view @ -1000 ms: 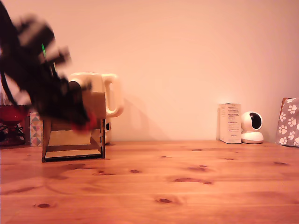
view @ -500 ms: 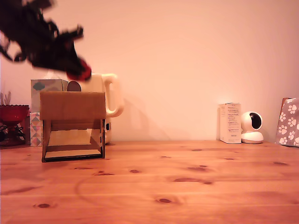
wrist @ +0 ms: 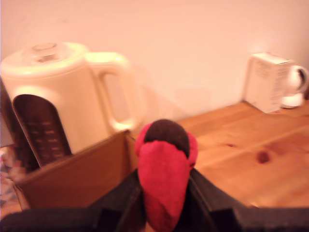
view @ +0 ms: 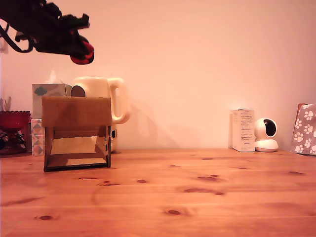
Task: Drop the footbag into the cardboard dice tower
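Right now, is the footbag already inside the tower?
No, the footbag is held in the jaws, up in the air above the tower.

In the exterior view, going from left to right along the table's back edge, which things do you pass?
Red bowl → cardboard dice tower → cream kettle → white carton → small white camera → paw-print bag.

We see the exterior view from low down, near the level of the bench (view: 197,197), looking straight across it at the back wall, well back from the cardboard dice tower (view: 76,133) on its left. The wrist view sits close behind the gripper (wrist: 164,193), looking past the footbag (wrist: 165,169). Both views share the tower, the kettle (view: 101,103) and the white box (view: 243,130).
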You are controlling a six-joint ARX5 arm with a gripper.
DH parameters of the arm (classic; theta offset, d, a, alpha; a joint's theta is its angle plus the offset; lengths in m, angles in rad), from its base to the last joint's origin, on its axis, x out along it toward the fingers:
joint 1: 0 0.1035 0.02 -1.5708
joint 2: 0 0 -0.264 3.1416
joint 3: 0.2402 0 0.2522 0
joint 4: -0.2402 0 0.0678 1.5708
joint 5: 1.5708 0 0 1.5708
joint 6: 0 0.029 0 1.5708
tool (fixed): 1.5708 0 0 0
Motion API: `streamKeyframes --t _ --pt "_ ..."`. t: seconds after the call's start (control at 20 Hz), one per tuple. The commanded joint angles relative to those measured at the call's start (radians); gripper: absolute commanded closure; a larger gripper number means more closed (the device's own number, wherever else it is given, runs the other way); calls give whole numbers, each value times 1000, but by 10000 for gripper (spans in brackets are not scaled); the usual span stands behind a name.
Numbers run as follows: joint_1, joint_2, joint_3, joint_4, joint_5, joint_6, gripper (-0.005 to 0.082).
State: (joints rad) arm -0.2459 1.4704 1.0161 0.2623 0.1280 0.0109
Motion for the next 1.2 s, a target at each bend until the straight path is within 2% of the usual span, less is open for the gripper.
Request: streamKeyframes --t 0.0,0.2,0.45,0.75,0.8,0.85,1.0,1.05,1.15 --pt "17 56 47 -4 -3 10 639" --pt "42 175 185 -82 0 18 639" --pt "76 321 361 -206 32 17 639" --pt "80 396 446 -281 32 24 638" --pt "80 396 446 -281 32 30 613" --pt "80 396 446 -276 32 53 538" --pt "80 396 446 -273 32 76 92" --pt "80 396 446 -288 33 75 24" --pt "80 387 447 -330 32 76 25"
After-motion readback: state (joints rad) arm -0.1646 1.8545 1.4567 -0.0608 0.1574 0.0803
